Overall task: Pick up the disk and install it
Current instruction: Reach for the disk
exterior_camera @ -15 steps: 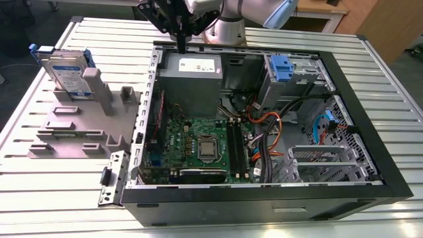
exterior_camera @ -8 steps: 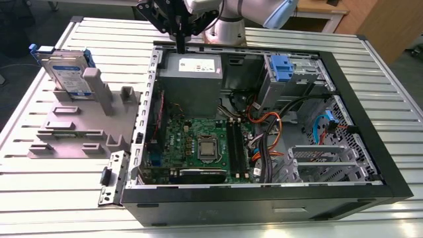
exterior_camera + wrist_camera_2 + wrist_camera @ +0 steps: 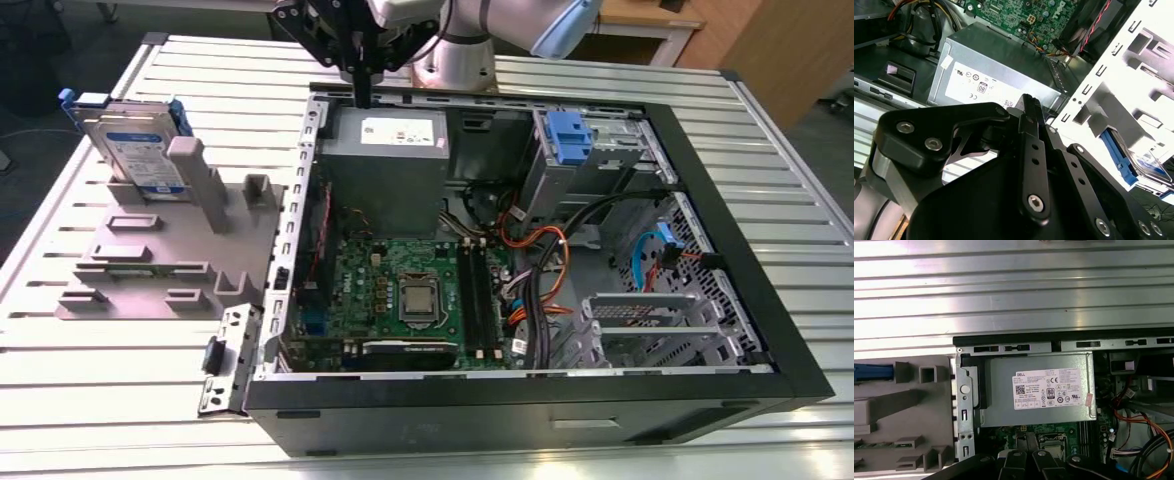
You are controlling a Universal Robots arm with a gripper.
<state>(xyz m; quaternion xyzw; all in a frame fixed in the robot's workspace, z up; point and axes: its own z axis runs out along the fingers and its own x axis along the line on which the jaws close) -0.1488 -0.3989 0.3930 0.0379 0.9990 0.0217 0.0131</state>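
In the exterior view, an open computer case (image 3: 534, 400) lies on its side on the slatted metal tabletop (image 3: 80, 400), filling the frame from six o'clock out to two o'clock. Nearest inside it, around the centre, sits a green motherboard (image 3: 400, 290), with a bundle of orange and black cables (image 3: 534, 245) beside it toward three o'clock. Outside the case, at nine o'clock, a grey fixture (image 3: 134, 265) with slots and posts rests on the tabletop. The disk (image 3: 134, 150) stands on edge at the fixture's far end, toward ten o'clock, its label facing the camera and its blue carrier showing at the rim.

Farther back in the case, at twelve o'clock, is a grey power supply (image 3: 387, 160) with a white sticker. At one o'clock a metal drive bay (image 3: 621, 150) holds a small blue clip (image 3: 567, 135).

The claw (image 3: 360, 95) hangs point-down over the far edge of the power supply, fingers together and gripping nothing. It is well apart from the disk. The arm (image 3: 467, 30) rises behind it.
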